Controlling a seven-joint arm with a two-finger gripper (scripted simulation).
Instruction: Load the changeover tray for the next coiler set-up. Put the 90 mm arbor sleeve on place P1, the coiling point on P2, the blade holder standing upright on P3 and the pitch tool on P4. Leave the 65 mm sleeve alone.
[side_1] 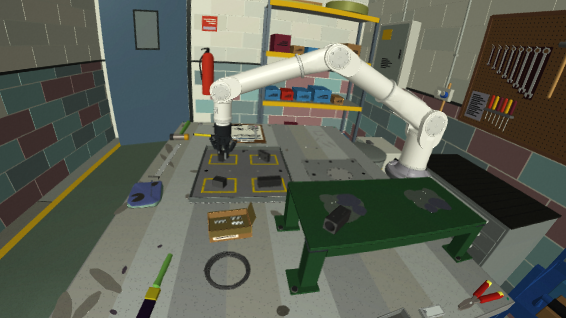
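The pitch tool (223,155), a small dark part, is held in my closed gripper (223,152) just over the far left yellow-framed place of the grey changeover tray (241,174). A dark part (263,156) sits on the far right place, a small block (218,181) on the near left place and a wider dark block (268,181) on the near right place. A dark sleeve (336,219) lies on its side on the green bench (382,215), apart from the tray.
An open cardboard box (231,223) of small parts lies just in front of the tray, with a black ring (227,270) nearer still. A blue cloth (145,194) lies left of the tray. A clipboard (247,133) and a screwdriver (190,136) lie behind it.
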